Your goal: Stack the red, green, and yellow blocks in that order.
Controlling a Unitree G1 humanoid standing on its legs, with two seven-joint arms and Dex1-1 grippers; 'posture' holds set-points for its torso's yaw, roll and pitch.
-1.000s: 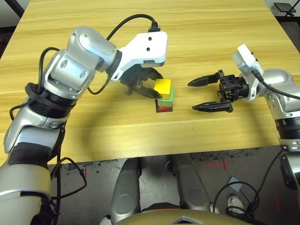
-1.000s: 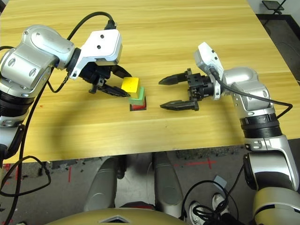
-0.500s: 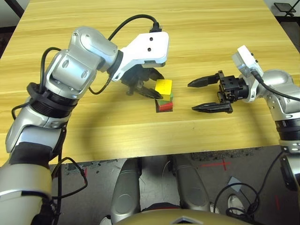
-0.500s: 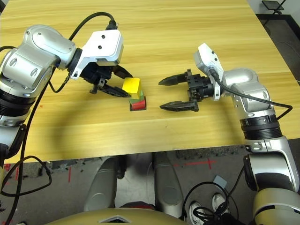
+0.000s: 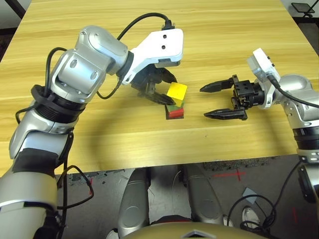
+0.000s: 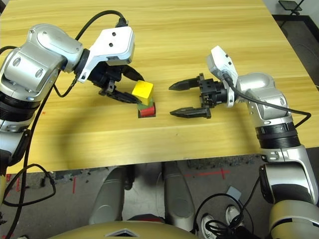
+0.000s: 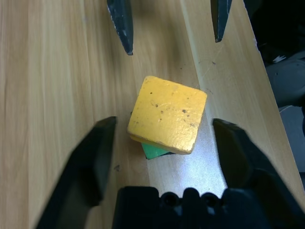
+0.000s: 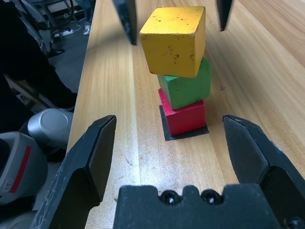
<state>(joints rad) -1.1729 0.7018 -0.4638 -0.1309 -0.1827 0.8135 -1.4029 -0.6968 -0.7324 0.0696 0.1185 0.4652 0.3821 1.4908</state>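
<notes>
Since the earlier frame, the yellow block (image 8: 174,43) has turned on top of the stack, and the left hand (image 5: 166,90) has moved slightly with it, towards the right hand (image 5: 207,100).

The left arm (image 5: 82,74) reaches inward over the tabletop (image 5: 124,142), its hand spread beside the yellow block, one finger on either side and clear of its faces in the left wrist view. The right arm (image 5: 299,97) reaches in from the opposite side, its hand also spread, the space between its fingers unoccupied and facing the stack, which stands just beyond its fingertips.

The right wrist view shows the full order: red block (image 8: 183,114) lowest on the black square patch (image 8: 190,134), green block (image 8: 188,86) upon it, yellow uppermost, the three askew to one another. The left wrist view, from above, shows the yellow top face and merely a corner of green.

The green block is partly hidden beneath the yellow in both eye views. The left hand's own fingers are blurred in its wrist view.
</notes>
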